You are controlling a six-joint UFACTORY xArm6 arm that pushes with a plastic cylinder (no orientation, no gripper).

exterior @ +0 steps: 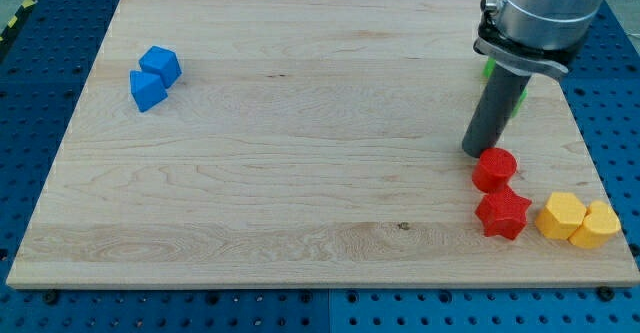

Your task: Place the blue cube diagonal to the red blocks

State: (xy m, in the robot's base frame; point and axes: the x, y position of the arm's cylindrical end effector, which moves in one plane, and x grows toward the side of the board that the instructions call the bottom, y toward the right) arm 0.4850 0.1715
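Still far from done: tip (477, 151) bare, pushing nothing, just beside red cylinder (494, 169), red star (502, 214) below it, blue cube (160, 64) well apart leftward, needing a long, steady, centred push toward them.

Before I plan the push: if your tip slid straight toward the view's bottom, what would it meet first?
Probably the red round block: my tip sits just at its upper left, so it might only graze it. The red star block lies beyond.
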